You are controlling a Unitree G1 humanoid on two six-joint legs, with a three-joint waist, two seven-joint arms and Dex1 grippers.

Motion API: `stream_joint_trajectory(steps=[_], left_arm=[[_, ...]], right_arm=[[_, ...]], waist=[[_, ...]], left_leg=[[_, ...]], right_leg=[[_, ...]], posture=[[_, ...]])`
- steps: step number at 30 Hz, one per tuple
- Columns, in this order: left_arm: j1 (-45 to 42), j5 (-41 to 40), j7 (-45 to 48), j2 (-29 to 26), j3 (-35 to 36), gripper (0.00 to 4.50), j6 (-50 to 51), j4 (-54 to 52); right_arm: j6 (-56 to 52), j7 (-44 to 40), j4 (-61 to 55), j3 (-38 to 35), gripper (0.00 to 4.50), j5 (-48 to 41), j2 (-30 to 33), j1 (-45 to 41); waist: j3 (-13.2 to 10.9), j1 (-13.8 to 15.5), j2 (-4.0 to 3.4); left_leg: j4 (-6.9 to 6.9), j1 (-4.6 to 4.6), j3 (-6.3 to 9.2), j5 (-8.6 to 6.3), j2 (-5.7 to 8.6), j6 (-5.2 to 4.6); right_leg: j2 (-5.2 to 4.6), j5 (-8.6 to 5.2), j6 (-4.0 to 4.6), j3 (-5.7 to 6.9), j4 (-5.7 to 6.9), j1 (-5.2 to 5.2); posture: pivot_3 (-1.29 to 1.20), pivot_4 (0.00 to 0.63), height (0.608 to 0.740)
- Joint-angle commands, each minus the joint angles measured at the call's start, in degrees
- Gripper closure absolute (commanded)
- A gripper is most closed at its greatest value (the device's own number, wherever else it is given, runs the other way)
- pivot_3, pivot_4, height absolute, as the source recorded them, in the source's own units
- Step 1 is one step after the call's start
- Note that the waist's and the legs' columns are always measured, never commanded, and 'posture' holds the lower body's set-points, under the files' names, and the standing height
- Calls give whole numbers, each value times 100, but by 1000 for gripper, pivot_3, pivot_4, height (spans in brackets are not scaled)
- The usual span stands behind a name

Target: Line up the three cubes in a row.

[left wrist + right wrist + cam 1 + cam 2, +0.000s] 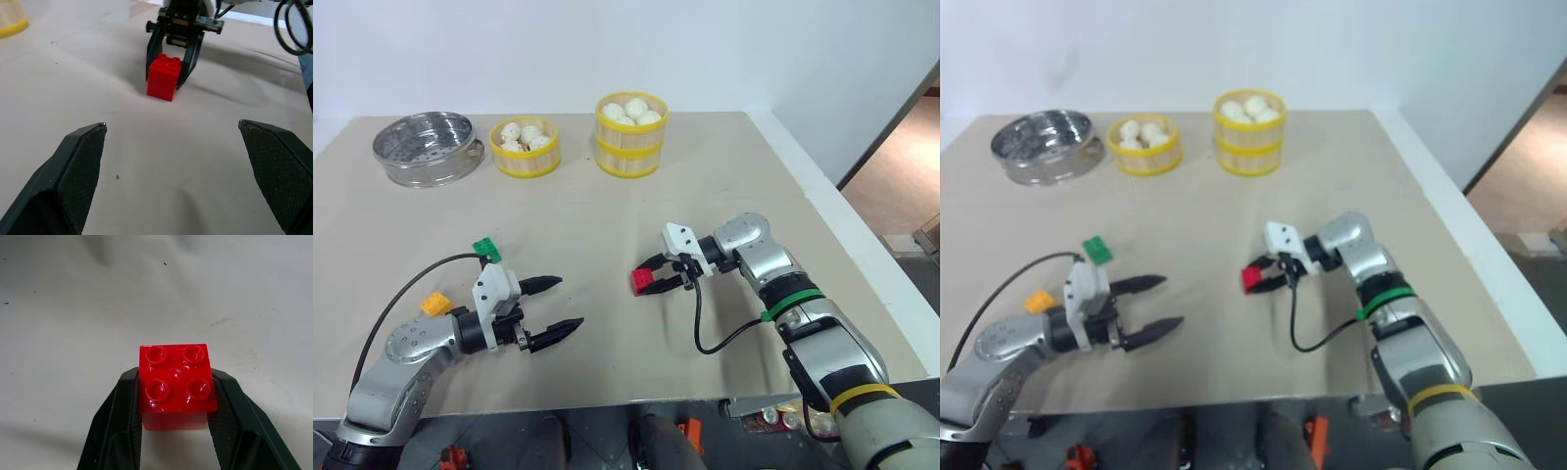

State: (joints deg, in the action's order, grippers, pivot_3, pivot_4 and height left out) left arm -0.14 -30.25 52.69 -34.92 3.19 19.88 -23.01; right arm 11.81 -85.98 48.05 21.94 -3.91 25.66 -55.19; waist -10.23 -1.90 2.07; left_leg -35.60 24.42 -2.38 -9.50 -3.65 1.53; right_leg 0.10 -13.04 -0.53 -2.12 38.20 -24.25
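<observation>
Right gripper (658, 279) straddling red cube (643, 282), pads touching its sides, cube standing on table (607, 225); whether gripping or just letting go, cannot tell. Best done by spreading fingers fully and backing straight off, studs kept up, no nudge. Facing it across bare cloth, left gripper (556, 308) spread wide, empty. Beyond that, green cube (486, 250) and orange cube (436, 304), well apart from red, not yet in row. Far off: bun baskets (526, 149), steel steamer (424, 149). Nothing in between.
</observation>
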Motion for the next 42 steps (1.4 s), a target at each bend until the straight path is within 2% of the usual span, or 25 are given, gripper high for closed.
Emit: stream_joint_trajectory(steps=[1,5,6,9,15,18,20,24,26,29,33,42], left_arm=[[4,-5,-53,-14,21,0,-60,-229],[-15,12,-82,-25,-8,0,-68,-256],[-27,21,-93,-40,4,0,-87,-276],[-148,-63,-184,-99,190,0,-70,-400],[-953,-751,-1005,-277,1202,0,697,-377],[-1367,-654,-662,-858,1507,0,793,396],[-1560,-497,-293,-1226,1581,0,652,1071],[-2092,-298,110,-1561,1412,0,615,2333],[-2375,263,351,-1756,947,0,411,3106],[-2863,750,602,-1744,621,0,-163,4076],[-3197,1003,1037,-1668,408,0,-653,4695],[-3520,1537,1484,-1548,45,0,-1255,5619]], right_arm=[[138,21,183,-177,1487,121,-3,-99],[15,-9,60,-288,145,57,-8,-52],[-46,-5,-63,-336,27,7,5,-29],[-432,17,-642,-532,27,-167,90,56],[-2424,464,-2883,-1273,27,-1070,376,414],[-3389,971,-4022,-1555,27,-1507,423,698],[-3588,1268,-4559,-1593,27,-1540,428,896],[-3646,1720,-4950,-1623,27,-1571,337,1094],[-3611,2031,-4978,-1692,27,-1622,154,1102],[-3651,2423,-5026,-1732,27,-1657,-97,1062],[-3434,2585,-5099,-1596,27,-1512,-124,1189],[-3316,2740,-5242,-1509,27,-1417,-2,1374]], waist=[[-1,-1,-1],[-1,-1,-1],[-1,-1,-1],[-1,0,-1],[-1,34,-1],[-1,43,-1],[-1,38,-2],[-2,48,-2],[0,52,0],[1,58,2],[1,62,2],[1,52,3]], left_leg=[[0,0,-2,1,0,0],[2,0,-12,1,0,0],[4,0,-14,1,0,0],[9,3,-16,1,-1,0],[9,6,-11,1,-4,1],[8,5,-9,0,-5,1],[12,4,-10,-1,-5,3],[17,5,-17,-3,-11,6],[15,12,-19,-3,-11,7],[14,24,-31,-3,-10,6],[4,83,-41,-2,-13,6],[4,82,-46,-9,-14,10]], right_leg=[[0,1,0,-2,0,-1],[1,0,-3,-15,0,-6],[2,-1,-4,-17,0,-7],[4,-4,-9,-22,0,-11],[8,9,-32,-19,3,-15],[13,9,-34,-17,4,-15],[16,7,-31,-18,4,-19],[20,-11,1,-19,4,-30],[20,-10,-1,-18,4,-36],[19,-2,-8,-27,6,-55],[19,19,-34,-34,6,-106],[22,8,-41,-42,10,-106]], posture=[[0,150,740],[0,150,740],[0,150,740],[0,150,740],[0,150,740],[0,150,740],[0,150,740],[0,150,740],[0,150,740],[0,150,740],[0,150,740],[0,150,740]])
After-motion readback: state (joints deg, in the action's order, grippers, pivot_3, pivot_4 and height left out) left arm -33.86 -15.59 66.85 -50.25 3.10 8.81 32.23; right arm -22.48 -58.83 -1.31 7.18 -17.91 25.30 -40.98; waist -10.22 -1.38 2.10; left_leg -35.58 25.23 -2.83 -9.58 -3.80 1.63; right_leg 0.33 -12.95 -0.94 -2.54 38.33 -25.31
